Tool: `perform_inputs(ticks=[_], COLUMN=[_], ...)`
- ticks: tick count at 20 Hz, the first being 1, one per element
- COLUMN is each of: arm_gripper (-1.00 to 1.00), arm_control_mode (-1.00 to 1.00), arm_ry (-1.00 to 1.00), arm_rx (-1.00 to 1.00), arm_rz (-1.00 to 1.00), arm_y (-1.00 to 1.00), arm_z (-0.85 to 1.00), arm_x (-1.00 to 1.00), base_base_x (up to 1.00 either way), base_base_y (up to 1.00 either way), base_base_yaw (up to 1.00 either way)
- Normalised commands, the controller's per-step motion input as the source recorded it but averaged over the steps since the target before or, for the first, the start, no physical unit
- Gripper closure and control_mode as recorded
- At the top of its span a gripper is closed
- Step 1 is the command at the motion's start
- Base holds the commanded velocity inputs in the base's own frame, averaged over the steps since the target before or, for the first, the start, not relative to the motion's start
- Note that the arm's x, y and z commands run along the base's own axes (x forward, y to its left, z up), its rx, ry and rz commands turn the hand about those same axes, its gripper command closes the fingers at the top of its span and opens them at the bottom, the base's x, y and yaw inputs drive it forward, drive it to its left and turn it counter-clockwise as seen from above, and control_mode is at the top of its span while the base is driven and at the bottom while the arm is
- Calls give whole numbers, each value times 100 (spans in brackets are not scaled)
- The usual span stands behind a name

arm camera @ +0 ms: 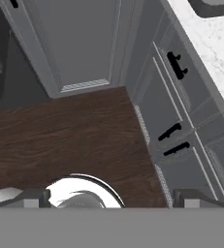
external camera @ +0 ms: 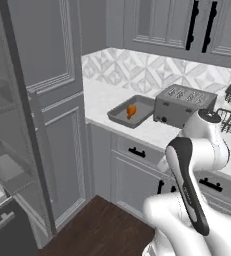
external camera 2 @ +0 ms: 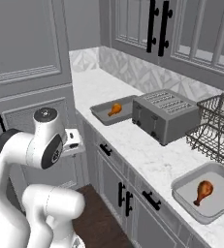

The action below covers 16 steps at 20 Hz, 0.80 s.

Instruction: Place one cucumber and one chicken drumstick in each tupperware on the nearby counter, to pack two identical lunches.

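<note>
The white marbled tabletop [external camera 2: 147,155] runs along the wall over grey cabinet fronts with black handles, backed by diamond-patterned tiles [external camera: 152,70]. Tall grey cupboards [external camera: 47,100] stand at its far end, and dark wood floor [arm camera: 70,140] lies below. The white arm [external camera: 197,165] rises in front of the cabinets, its hand turned down toward the floor. A boxy grey toaster [external camera 2: 167,115] sits on the tabletop between the two trays, with a black wire dish rack [external camera 2: 213,126] just beside it. The far tray [external camera: 132,111], a shallow grey container, lies just beside the toaster and holds one orange-brown drumstick [external camera: 131,110]. The near tray [external camera 2: 208,191] lies close to the tabletop's front edge and holds the other drumstick [external camera 2: 203,190], its thin bone end pointing toward the front edge. The fingers [arm camera: 108,198] are spread wide apart and released, holding nothing, hanging over the floor beside the lower cabinet fronts.
</note>
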Motion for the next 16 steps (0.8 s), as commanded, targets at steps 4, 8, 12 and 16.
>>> perform_inputs(ticks=[4,8,12,16], arm_gripper=[-100,-100,-100,-100], arm_control_mode=[100,100,100,100], arm_ry=[0,0,0,0], arm_rx=[0,0,0,0], arm_rz=[0,0,0,0], arm_y=[0,0,0,0], arm_z=[0,0,0,0], arm_x=[0,0,0,0], base_base_x=[-100,-87,-41,-27], base_base_y=[6,53,93,89], base_base_yaw=[24,64,84,65])
